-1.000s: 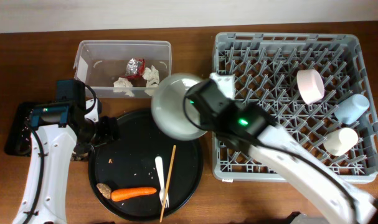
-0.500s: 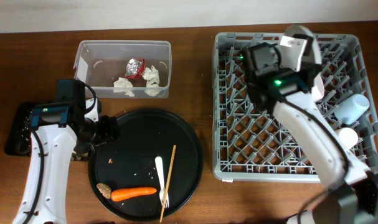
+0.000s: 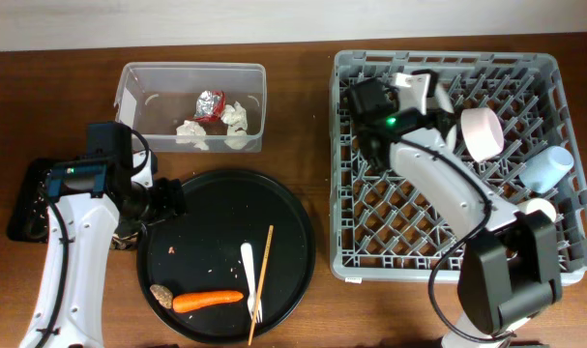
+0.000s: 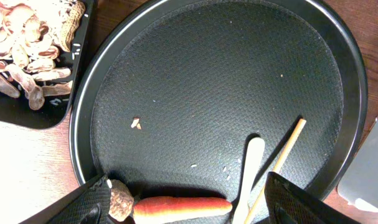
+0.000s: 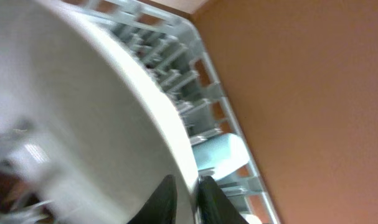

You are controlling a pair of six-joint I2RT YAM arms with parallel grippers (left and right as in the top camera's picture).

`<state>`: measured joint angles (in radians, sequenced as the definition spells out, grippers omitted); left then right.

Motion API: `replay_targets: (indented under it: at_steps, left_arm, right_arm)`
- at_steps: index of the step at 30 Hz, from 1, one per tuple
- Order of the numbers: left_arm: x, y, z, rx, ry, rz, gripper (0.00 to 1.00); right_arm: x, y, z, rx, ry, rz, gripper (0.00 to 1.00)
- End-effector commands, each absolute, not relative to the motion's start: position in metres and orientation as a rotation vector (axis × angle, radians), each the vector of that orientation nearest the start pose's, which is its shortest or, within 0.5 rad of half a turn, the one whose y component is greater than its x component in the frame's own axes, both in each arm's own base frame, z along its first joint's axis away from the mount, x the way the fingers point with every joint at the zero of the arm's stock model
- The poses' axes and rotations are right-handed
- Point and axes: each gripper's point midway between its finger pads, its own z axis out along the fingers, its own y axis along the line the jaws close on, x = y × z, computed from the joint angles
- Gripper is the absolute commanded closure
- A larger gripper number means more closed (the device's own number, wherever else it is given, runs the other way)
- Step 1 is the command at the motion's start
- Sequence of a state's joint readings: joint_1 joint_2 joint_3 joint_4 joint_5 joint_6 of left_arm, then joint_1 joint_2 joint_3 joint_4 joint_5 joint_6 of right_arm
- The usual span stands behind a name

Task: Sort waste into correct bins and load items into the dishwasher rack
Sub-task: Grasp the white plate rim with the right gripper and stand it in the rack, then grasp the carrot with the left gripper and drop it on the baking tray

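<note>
My right gripper [image 3: 421,95] [image 5: 187,186] is letting go of the rim of the white plate [image 3: 440,104] [image 5: 83,124], on edge at the back of the grey dishwasher rack [image 3: 564,97] [image 5: 176,81]. The pink bowl [image 3: 484,133], blue cup [image 3: 547,169] [image 5: 220,152] and cream cup [image 3: 537,208] lie in the rack. My left gripper [image 3: 162,201] [image 4: 189,205] is open and empty above the round tray's left side. The carrot [image 3: 208,301] [image 4: 182,206], brown lump [image 3: 161,292] [image 4: 120,200], fork [image 3: 249,275] [image 4: 248,168], chopstick [image 3: 260,285] [image 4: 282,155] and rice scraps [image 4: 136,122] lie on that tray.
The clear tub [image 3: 191,70] at the back left holds napkins [image 3: 237,116] and the foil wrapper [image 3: 211,101]. The shallow black tray [image 3: 22,198] [image 4: 64,106] at the far left holds peanut shells [image 4: 27,56]. The large round black tray [image 3: 293,222] sits in front of the tub, to the left of the rack.
My right arm has carried the plate from beside the round tray to the back of the rack and turned it on edge. The left arm has not moved.
</note>
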<state>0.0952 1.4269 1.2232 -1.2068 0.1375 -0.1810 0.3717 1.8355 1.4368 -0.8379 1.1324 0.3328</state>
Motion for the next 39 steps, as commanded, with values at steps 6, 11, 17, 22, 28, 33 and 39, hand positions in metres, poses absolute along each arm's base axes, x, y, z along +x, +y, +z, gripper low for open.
replay_targets:
  at_steps: [6,11,17,22,28,33,39]
  left_arm:
    - [0.277,0.005,0.147,-0.418,2.931,-0.211,0.21]
    - [0.275,0.005,0.147,-0.420,2.937,-0.212,0.15]
    - [0.249,-0.008,0.145,-0.475,3.042,-0.306,0.05]
    - [0.199,-0.056,0.121,-0.964,3.182,-0.609,0.01]
    - [0.146,-0.089,0.055,-1.392,3.242,-0.651,0.01]
    - [0.143,-0.078,0.018,-1.518,3.140,-0.516,0.01]
    - [0.163,-0.034,-0.003,-1.402,3.005,-0.142,0.04]
  right_arm:
    - [0.391,0.061,0.212,0.062,2.273,-0.870,0.13]
    - [0.336,0.015,0.276,0.289,2.312,-0.529,0.12]
    - [0.265,-0.026,0.238,0.487,2.679,-0.208,0.02]
    - [0.265,-0.030,0.218,0.475,2.753,-0.244,0.02]
    - [0.266,-0.030,0.218,0.439,2.761,-0.251,0.02]
    - [0.265,-0.030,0.218,0.439,2.761,-0.250,0.02]
    - [0.265,-0.030,0.218,0.439,2.765,-0.252,0.02]
